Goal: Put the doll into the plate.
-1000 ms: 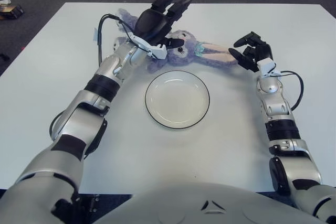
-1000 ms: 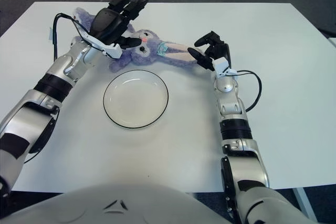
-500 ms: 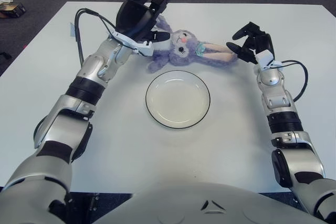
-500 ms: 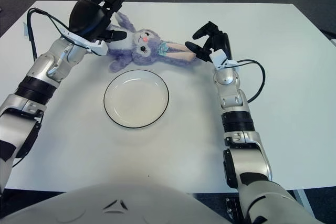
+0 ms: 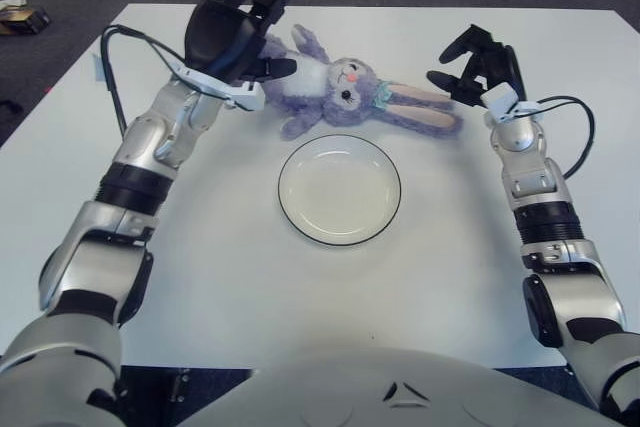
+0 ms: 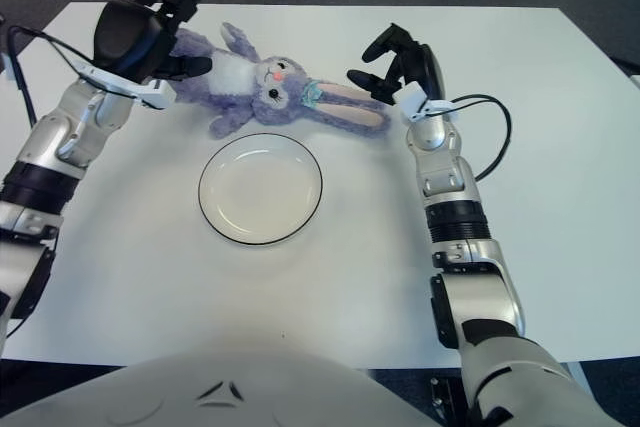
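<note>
One doll (image 5: 345,87), one plate (image 5: 339,189) — one open robot hand, one mostly closed.

The doll (image 5: 345,92) is lilac purple with a white belly, a pale face with pink nose, pinkish inner ears and a small teal bow at the base of its ears. The plate (image 5: 339,189) is translucent white with a thin black rim, on the white table (image 5: 300,277). My left hand (image 5: 232,27) and my right hand (image 5: 478,69) are black, on silver and black arms.
</note>
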